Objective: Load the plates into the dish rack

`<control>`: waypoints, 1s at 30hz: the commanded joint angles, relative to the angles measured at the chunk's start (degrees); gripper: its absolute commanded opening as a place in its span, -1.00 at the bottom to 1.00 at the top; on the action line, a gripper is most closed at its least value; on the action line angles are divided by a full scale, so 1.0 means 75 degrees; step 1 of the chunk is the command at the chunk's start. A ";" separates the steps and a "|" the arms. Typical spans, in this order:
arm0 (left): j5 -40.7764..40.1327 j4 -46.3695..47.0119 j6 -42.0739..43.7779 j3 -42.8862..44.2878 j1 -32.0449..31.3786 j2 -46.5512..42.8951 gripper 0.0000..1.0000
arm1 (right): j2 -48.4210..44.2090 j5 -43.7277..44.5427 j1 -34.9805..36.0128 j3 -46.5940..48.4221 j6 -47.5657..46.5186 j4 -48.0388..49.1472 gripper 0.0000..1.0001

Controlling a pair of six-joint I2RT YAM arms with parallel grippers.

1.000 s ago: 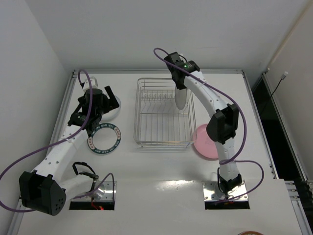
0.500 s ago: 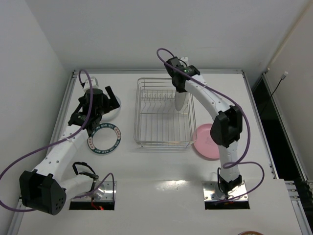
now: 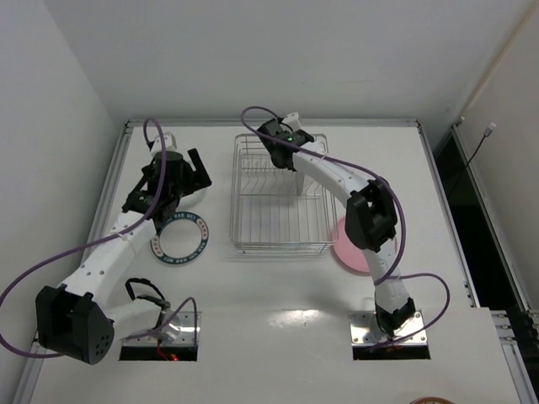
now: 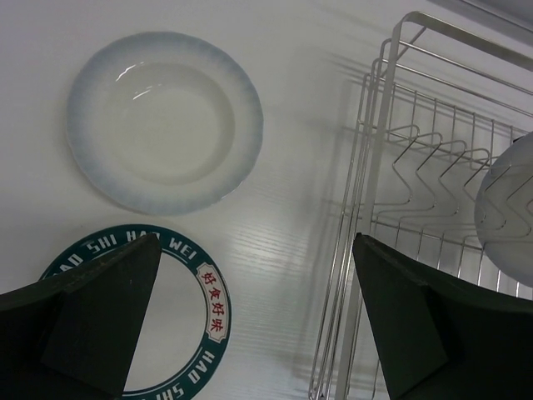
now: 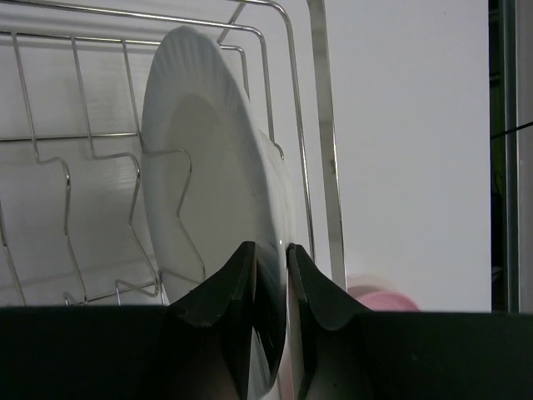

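White plate (image 5: pixel 208 200) held on edge among the dish rack (image 5: pixel 321 125) prongs.
The right gripper (image 5: pixel 268 260) pinches its rim. If the plate is not seated between prongs, letting go could tip it onto the wall wire just beside it; freer room lies on the other side. The left gripper (image 4: pixel 256 250) hangs spread wide above the plain white plate on the table.

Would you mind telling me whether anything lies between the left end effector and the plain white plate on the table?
Nothing visible does. The left end effector hangs open above the table. The white plate lies bare, and the lettered plate next to it does not overlap it.
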 commanded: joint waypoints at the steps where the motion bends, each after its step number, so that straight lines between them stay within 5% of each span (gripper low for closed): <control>1: 0.0041 0.0105 0.0002 0.0307 -0.0124 -0.0028 1.00 | 0.1319 -0.3542 0.0150 -0.0821 0.0883 0.0103 -1.00; 4: 0.0041 0.0105 0.0002 0.0225 -0.0124 -0.0099 1.00 | 0.1319 -0.3542 0.0150 -0.0821 0.0883 -0.0060 -1.00; 7: 0.0041 0.0105 0.0002 0.0155 -0.0124 -0.0099 1.00 | 0.1051 -0.3472 0.0010 -0.0891 0.0883 -0.0154 -0.49; 8: 0.0041 0.0105 0.0002 0.0154 -0.0124 -0.0099 1.00 | 0.0957 -0.3379 0.0009 -0.0891 0.0802 -0.0224 -0.17; 9: 0.0041 0.0105 0.0002 0.0154 -0.0124 -0.0099 1.00 | 0.0852 -0.3297 0.0009 -0.0891 0.0801 -0.0225 0.99; 19: -0.0204 0.0246 0.0236 0.0447 -0.0124 0.0123 1.00 | -0.0449 -0.2581 -0.0061 0.0222 0.0297 -0.0846 1.00; 30: -0.0205 0.0316 0.0306 0.0764 -0.0124 0.0276 1.00 | -0.1142 -0.3284 -0.0565 0.0375 0.0051 -0.0541 1.00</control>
